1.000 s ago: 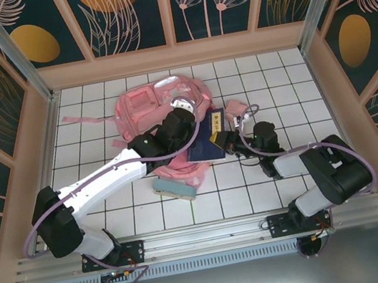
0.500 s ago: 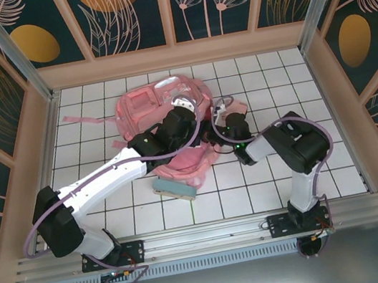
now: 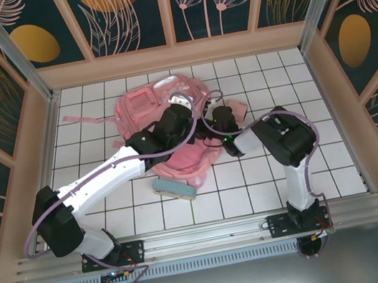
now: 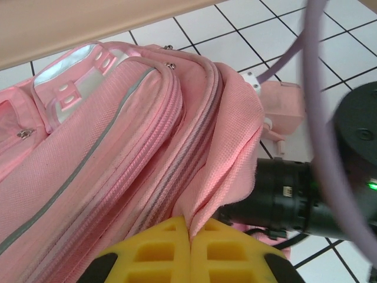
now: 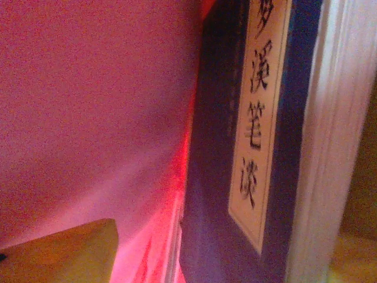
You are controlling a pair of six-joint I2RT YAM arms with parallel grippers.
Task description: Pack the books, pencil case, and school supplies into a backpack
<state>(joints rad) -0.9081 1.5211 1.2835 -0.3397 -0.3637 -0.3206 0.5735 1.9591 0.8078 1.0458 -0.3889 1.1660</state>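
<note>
The pink backpack (image 3: 141,109) lies on the tiled table, its opening toward the right. My left gripper (image 4: 190,229) is shut on the backpack's pink fabric flap (image 4: 235,147) and holds it up. My right gripper (image 5: 227,236) reaches inside the backpack from the right, jaws apart. A navy book with a yellow label strip (image 5: 259,118) lies between them, against the right side and apart from the left finger (image 5: 65,253). The pale teal pencil case (image 3: 175,187) lies in front of the backpack. The small pink school supplies item (image 3: 239,109) (image 4: 281,107) sits to the right of the opening.
A pink strap (image 3: 80,120) trails left of the backpack. The right arm's black forearm (image 4: 294,194) passes close under the held flap. Wooden walls ring the table (image 3: 336,153), and open tiles lie at the front and right.
The right arm swung left and carried the navy book from the table into the backpack's opening. Its jaws then parted. The left gripper kept holding the flap.
</note>
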